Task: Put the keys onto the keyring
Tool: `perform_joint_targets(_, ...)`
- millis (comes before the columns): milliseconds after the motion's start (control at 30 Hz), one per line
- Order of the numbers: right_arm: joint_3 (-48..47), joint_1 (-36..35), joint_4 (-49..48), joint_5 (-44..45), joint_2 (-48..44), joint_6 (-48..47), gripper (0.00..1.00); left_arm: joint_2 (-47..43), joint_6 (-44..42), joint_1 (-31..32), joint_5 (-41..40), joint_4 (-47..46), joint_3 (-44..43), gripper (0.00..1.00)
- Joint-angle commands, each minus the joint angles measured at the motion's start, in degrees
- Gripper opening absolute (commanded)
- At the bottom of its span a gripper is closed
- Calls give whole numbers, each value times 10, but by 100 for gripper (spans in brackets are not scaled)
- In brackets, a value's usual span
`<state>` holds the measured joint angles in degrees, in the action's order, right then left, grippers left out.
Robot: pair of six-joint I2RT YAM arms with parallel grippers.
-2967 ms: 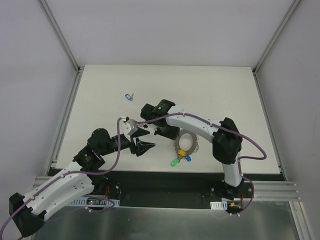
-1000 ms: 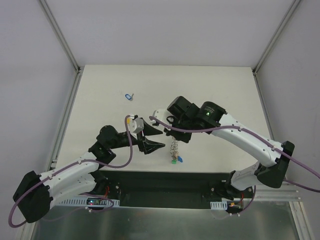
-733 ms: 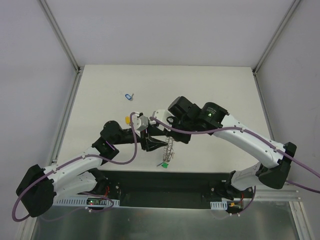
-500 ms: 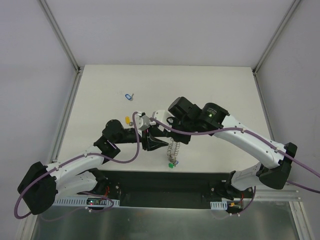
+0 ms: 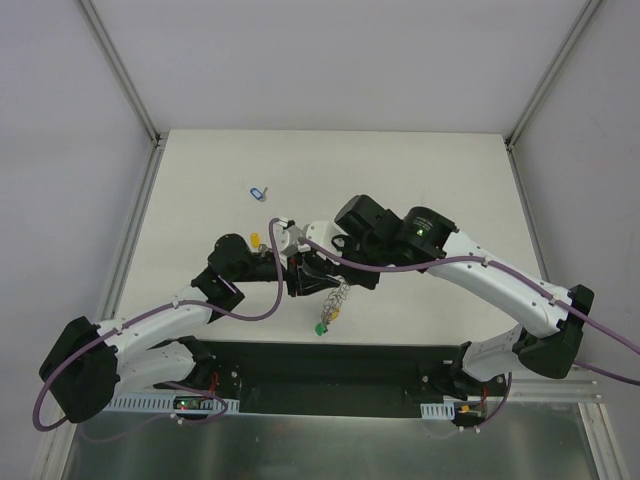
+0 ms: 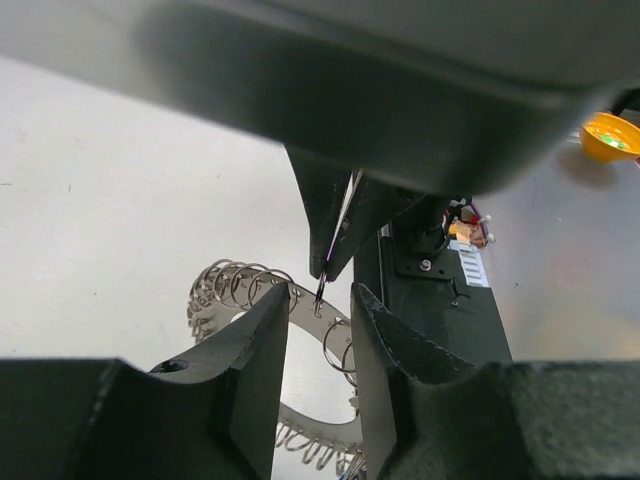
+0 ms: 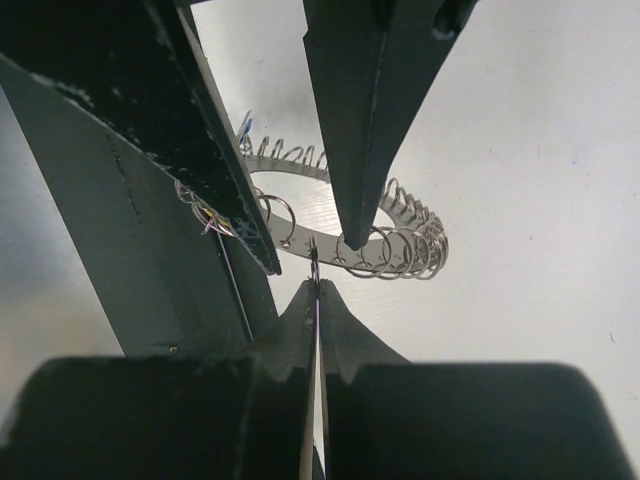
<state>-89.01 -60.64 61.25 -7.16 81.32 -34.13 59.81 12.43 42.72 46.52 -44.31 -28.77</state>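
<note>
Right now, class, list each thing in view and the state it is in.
right pincer: shut on the keyring's edge
left pincer: slightly open, straddling the keyring
keyring: held up, hanging
green key: dangling from keyring
blue key: loose on table
yellow key: loose on table

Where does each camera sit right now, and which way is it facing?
Top external: fixed above and behind the bases, looking down on the table; both arms show base to tip, the left gripper and right gripper meeting at the keyring.
Left wrist: on the left arm, looking out between its own parted fingers at the keyring, a dark mounting plate beyond.
Right wrist: on the right arm, looking down past its own shut fingers at the table.
Shared: both wrist views show the keyring's wire loops and the other arm's fingers pointing in from the top.
</note>
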Motion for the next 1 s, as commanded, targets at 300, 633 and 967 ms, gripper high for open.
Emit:
perform_joint_targets(300,-5,-5,-33,-21,-26,-8,1,25,19,3,52,-31,-27,22)
perform_joint_targets(633,6,-6,-50,-27,-40,-4,1,36,20,3,61,-20,-21,17)
perform_joint_targets(967,13,-5,-64,-35,-43,0,1,47,21,3,60,-10,-29,24)
